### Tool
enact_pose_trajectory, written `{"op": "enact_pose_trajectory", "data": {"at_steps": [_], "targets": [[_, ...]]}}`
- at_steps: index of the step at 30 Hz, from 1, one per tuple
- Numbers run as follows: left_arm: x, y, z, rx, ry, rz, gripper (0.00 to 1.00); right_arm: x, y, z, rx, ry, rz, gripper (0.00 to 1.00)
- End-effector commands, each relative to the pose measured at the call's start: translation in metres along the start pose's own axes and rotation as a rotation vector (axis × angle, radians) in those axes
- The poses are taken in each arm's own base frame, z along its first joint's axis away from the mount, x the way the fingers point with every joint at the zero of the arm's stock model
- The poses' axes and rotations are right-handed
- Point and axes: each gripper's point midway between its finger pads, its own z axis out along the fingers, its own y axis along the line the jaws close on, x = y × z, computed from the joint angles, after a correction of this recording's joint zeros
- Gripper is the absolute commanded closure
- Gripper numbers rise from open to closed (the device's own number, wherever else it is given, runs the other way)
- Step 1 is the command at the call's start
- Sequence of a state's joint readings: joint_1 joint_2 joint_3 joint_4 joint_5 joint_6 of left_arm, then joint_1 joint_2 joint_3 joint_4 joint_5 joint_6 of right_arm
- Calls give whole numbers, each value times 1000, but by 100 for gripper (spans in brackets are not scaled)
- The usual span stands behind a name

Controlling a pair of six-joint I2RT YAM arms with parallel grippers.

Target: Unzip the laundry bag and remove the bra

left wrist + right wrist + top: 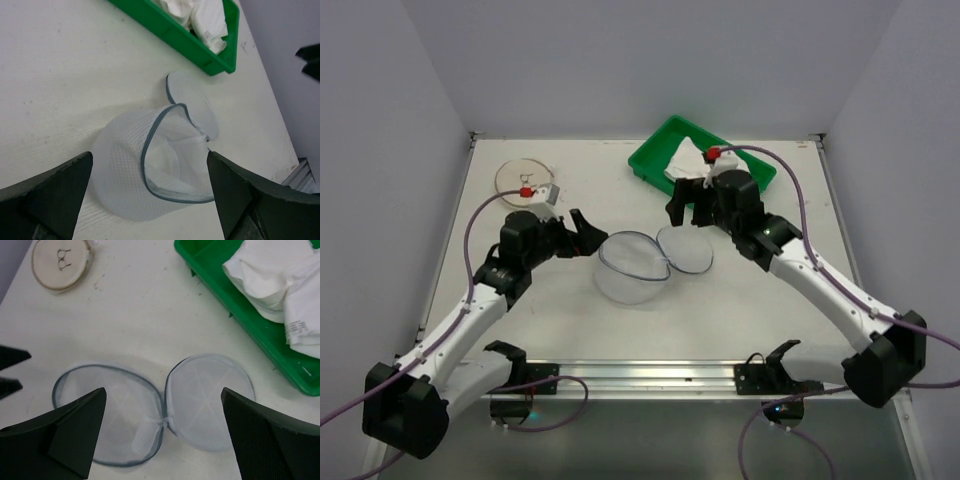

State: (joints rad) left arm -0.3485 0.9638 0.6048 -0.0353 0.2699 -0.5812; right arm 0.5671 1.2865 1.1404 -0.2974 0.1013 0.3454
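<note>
The laundry bag (632, 268) lies unzipped in the middle of the table, its two round mesh halves spread side by side and joined at one spot. Both halves (207, 395) look empty. The bra (685, 160), crumpled white fabric, lies in the green tray (645, 165). My left gripper (586, 234) is open just left of the bag, its fingers framing the deeper half (150, 170). My right gripper (688, 212) hangs open above the shallower half, holding nothing. The bra (280, 280) also shows at the top right of the right wrist view.
A flat beige disc (525, 178) with a small metal clasp lies at the back left. The green tray (240, 325) stands at the back right, close behind the right gripper. A metal rail (650, 375) runs along the near table edge between the arm bases.
</note>
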Motion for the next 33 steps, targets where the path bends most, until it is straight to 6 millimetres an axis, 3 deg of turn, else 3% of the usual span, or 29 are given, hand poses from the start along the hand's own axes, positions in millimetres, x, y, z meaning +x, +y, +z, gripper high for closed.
{"op": "enact_pose_trajectory", "data": {"at_steps": [1, 3, 4, 7, 10, 13, 17, 22, 33], "targets": [[-38, -25, -12, 43, -84, 71, 0, 12, 13, -23, -18, -65, 24, 1], [-46, -35, -18, 75, -93, 102, 0, 16, 19, -39, -42, -85, 53, 1], [-47, -39, -19, 89, -94, 113, 0, 28, 14, -40, -24, -74, 65, 1], [-43, -42, -22, 123, -103, 131, 0, 37, 11, -56, -36, -95, 111, 1], [-23, -33, -23, 143, -109, 147, 0, 38, -3, -68, 6, -146, 115, 1], [-26, -36, -30, 176, -183, 173, 0, 31, -6, -78, 3, -193, 120, 1], [-32, -47, -39, 225, -229, 205, 0, 39, -9, -76, 9, -187, 131, 1], [-24, -47, -37, 249, -214, 204, 0, 45, -21, -69, 94, -145, 114, 1], [-22, -54, -42, 281, -210, 204, 0, 51, -17, -61, 72, -135, 94, 1]]}}
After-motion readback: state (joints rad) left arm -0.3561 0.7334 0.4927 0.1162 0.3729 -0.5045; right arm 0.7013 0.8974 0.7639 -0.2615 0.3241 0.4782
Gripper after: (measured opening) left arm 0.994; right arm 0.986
